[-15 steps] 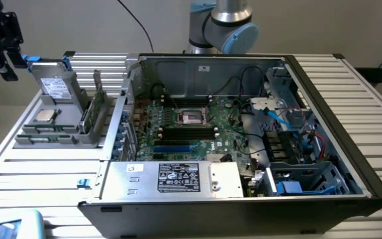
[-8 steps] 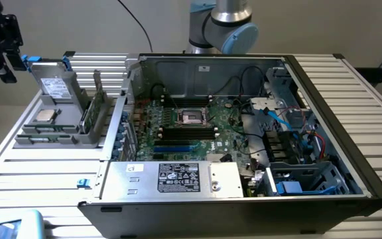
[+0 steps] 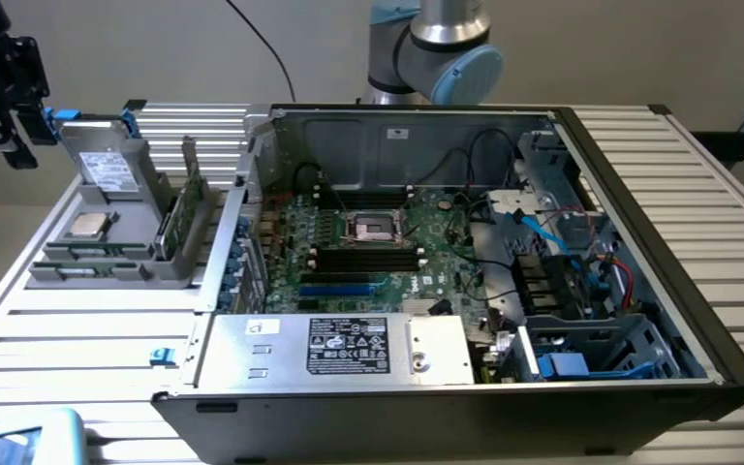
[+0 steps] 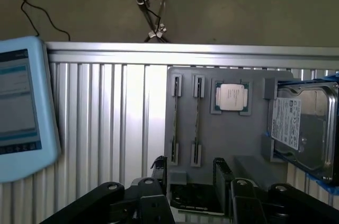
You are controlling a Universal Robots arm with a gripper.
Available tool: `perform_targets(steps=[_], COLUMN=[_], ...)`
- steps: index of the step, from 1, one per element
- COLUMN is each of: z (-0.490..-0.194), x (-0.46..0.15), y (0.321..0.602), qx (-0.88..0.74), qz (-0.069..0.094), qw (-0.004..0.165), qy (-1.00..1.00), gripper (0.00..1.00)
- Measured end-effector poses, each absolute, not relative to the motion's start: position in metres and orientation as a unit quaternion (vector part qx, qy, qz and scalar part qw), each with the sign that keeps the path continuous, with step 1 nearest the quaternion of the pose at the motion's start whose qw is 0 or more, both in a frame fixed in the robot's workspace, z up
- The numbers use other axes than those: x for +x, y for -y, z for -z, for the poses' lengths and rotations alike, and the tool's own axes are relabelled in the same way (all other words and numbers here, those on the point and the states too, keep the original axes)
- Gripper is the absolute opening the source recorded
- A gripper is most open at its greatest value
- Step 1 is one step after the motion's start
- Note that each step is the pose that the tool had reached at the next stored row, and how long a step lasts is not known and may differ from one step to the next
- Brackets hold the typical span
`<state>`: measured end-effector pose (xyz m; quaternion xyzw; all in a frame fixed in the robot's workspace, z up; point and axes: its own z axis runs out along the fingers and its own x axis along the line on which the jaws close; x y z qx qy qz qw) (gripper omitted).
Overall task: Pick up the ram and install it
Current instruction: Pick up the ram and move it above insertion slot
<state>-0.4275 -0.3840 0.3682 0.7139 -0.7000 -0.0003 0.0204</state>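
The ram shows as two thin green sticks standing on edge in slots of a grey holder [image 4: 233,139]: one ram stick [image 4: 197,123] and a second [image 4: 175,121] beside it. In the exterior view the ram [image 3: 84,255] lies along the holder's near side, at the exterior view's left. My gripper [image 4: 190,170] hangs high above the holder with its black fingers [image 4: 159,167] spread apart and nothing between them. In the exterior view the gripper [image 3: 4,136] is at the upper left, above and beyond the holder [image 3: 113,271].
The holder also carries a square silver processor [image 4: 231,97], a hard drive [image 4: 302,126] and a taller green card [image 3: 178,228]. An open computer case [image 3: 631,145] fills the middle, with black memory slots [image 3: 365,258] on its motherboard. A light-blue tablet [image 4: 21,107] lies nearby.
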Motion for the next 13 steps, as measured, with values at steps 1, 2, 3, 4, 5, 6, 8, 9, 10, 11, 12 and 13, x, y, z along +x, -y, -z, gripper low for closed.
perform_targets(steps=[1,2,3,4,5,6,8,9,10,11,12,13], z=[-0.366,-0.365,-0.363,-0.361,-0.359,-0.357,-0.354,-0.352,-0.35,-0.348,-0.346,-0.345], x=[-0.427,-0.427,-0.427,-0.428,-0.428,-0.427,-0.427,-0.427,-0.427,-0.427,-0.426,-0.425], y=[0.385,0.385,0.387,0.388,0.39,0.391,0.394,0.395,0.397,0.397,0.397,0.397], qx=[0.714,0.714,0.714,0.714,0.714,0.714,0.714,0.714,0.714,0.714,0.714,0.714], qz=[0.0,0.0,0.0,0.0,0.0,0.001,0.001,0.001,0.001,0.001,0.001,0.001], qw=[0.02,0.02,0.019,0.019,0.019,0.018,0.018,0.017,0.017,0.017,0.017,0.017], qy=[0.7,0.7,0.7,0.7,0.7,0.7,0.7,0.7,0.7,0.7,0.7,0.7], gripper=[0.49,0.49,0.49,0.49,0.49,0.49,0.49,0.49,0.49,0.49,0.49,0.49])
